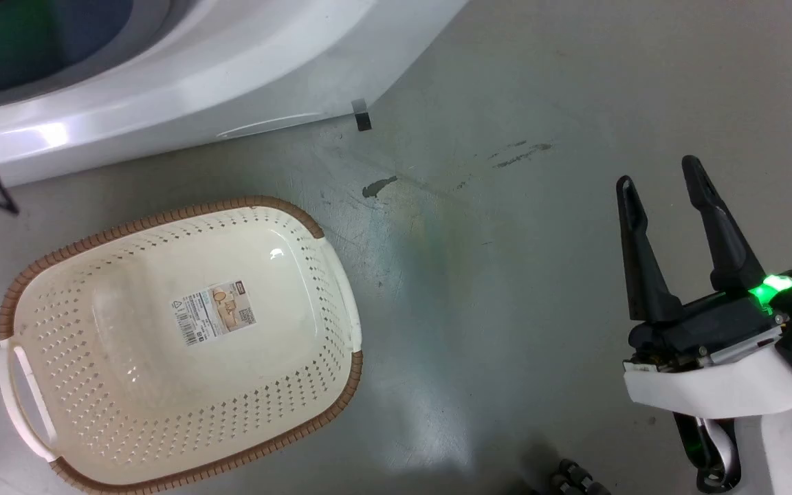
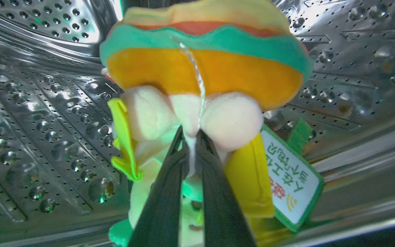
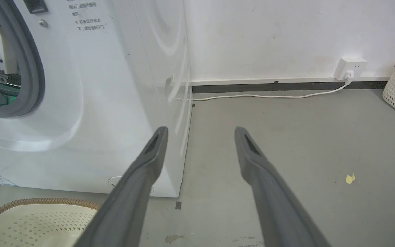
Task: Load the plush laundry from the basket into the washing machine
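The basket [image 1: 162,218] at 8 o'clock in the head view has nothing in it. The plush laundry [image 2: 204,72] is inside the washing machine [image 2: 46,113] drum, pinched tight by the left gripper [image 2: 192,137]. I think it still needs taking out. The right gripper [image 1: 658,172] hangs at 4 o'clock, fingers wide apart, holding nothing.

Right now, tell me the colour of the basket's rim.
The basket has a brown, woven-look rim; the head view shows it best.
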### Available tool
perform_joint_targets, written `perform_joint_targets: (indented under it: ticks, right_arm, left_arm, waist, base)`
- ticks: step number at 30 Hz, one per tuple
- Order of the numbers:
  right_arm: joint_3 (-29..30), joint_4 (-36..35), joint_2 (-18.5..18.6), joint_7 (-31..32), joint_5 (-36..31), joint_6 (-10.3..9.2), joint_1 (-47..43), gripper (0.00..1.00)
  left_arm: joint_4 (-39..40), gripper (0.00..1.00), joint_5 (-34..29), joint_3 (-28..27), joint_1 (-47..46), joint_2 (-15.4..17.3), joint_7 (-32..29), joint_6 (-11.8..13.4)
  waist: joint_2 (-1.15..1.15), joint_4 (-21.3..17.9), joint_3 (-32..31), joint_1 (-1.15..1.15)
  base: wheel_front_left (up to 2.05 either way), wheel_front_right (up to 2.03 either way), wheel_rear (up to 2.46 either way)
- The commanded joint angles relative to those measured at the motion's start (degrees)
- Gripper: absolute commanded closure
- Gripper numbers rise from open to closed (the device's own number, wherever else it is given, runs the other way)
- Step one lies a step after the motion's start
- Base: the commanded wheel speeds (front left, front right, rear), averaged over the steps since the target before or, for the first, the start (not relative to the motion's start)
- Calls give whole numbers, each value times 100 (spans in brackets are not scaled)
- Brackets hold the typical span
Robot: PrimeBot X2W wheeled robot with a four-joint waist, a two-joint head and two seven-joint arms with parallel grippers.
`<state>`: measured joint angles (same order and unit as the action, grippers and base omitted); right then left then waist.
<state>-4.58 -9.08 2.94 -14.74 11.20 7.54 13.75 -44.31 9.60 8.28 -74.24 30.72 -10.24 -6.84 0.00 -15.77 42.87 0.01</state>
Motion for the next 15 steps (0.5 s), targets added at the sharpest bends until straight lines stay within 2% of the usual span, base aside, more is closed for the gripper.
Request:
perform_joint_targets:
  ticks: [1,5,6,7,11,12,15]
  right_arm:
    - [-9,8,-6,-26,40,-5,118,0]
    - [21,44,-6,-26,-24,-5,136,0]
    - [18,54,-6,-26,-54,-5,141,0]
    - [6,60,-6,-26,-89,-5,147,0]
    - [59,94,-6,-26,-197,-5,118,0]
    - [101,157,-6,-26,-297,-5,31,0]
    - [148,176,-6,-26,-425,-5,-67,0]
  left_arm:
    - [-132,100,-11,54,-84,37,19,-35]
    - [-412,100,8,194,-139,-55,159,-44]
    - [-475,56,11,228,-141,-85,218,-46]
    - [-536,0,6,263,-133,-101,289,-47]
    - [-818,0,77,341,24,-232,613,-51]
    - [-1027,0,211,302,330,-424,1022,-21]
    - [-1157,0,303,381,647,-697,1348,-32]
  waist:
    - [0,12,15,-1]
    - [0,107,-42,-1]
    - [0,131,-82,-1]
    - [0,150,-130,-1]
    - [0,278,-464,-1]
    - [0,420,-895,-1]
    - [0,648,-1281,-1]
  base:
    - [0,0,0]
    - [0,0,0]
    - [0,0,0]
    - [0,0,0]
    - [0,0,0]
    - [0,0,0]
    - [0,0,0]
